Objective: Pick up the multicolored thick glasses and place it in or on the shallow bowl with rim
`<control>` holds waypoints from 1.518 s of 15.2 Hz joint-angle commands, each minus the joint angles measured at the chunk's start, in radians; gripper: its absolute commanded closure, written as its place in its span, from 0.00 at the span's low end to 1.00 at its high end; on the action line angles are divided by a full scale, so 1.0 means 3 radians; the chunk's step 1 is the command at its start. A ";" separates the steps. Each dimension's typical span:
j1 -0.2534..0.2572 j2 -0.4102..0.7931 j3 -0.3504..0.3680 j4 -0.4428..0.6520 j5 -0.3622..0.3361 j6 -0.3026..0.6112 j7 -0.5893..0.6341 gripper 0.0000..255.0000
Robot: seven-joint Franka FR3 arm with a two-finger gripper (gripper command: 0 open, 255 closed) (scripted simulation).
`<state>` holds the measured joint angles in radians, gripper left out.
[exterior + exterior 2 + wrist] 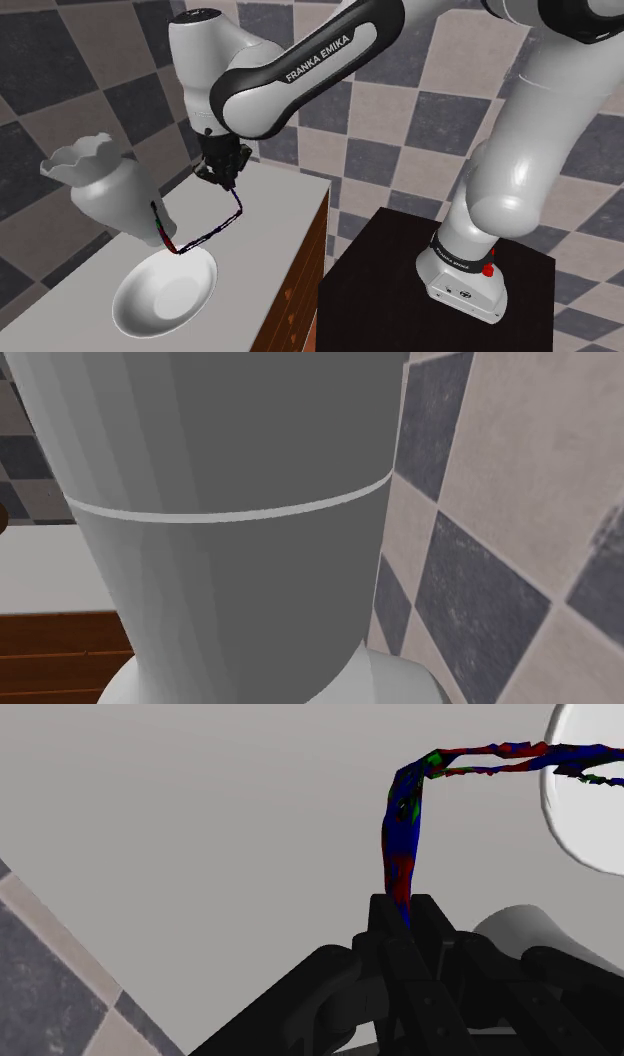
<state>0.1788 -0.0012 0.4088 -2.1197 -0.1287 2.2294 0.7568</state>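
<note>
Over the white surface (285,205), at its far end, away from the shallow bowl (160,297): pincer (222,172) points down, well above the top. Wrist view has the pincer (405,911) closed tight on one thin arm of the multicoloured glasses (400,849), fingers (432,926) pressed against it either side. Grip is at the very end of that arm, and the rest of the frame trails away from the hand. In the shoulder view the glasses (163,228) hang low and sideways, the far end just above the bowl's rim on the side next to the white wavy-topped vase (100,190). The glasses look clear of the bowl, though I cannot be sure they are not brushing the vase. Judged step: carry and lower into the bowl. Aim by the dangling frame, not by the hand, since the load sits well off to one side of the grip. Probably best to shift toward the bowl's middle and away from the vase first. Then descend slowly until the low end rests in the dish, and only then part the fingers. Letting go from height risks the frame tipping over the rim or bouncing out, as the bowl is shallow. A one-arm hold may swing or pivot, so keep motion gentle. The second exterior view gives a grey cylinder close up against checkered tiles, no help here
</note>
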 commanded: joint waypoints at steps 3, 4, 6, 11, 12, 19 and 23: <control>0.0168 0.0182 0.0157 0.0245 -0.0130 -0.0124 0.0385 1.00; 0.0214 0.0235 0.0191 0.0315 -0.0167 -0.0159 0.0479 1.00; 0.0309 0.0352 0.0256 0.0466 -0.0247 -0.0233 0.0665 1.00; 0.0462 0.0570 0.0324 0.0653 -0.0398 -0.0270 0.0944 1.00; 0.0465 0.0588 0.0320 0.0628 -0.0414 -0.0232 0.0958 1.00; 0.0488 0.0733 0.0288 0.0479 -0.0544 0.0032 0.1069 1.00; 0.0506 0.0829 0.0261 0.0411 -0.0631 0.0177 0.1140 1.00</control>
<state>0.3292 0.2413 0.4890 -1.9893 -0.3113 2.2701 1.0928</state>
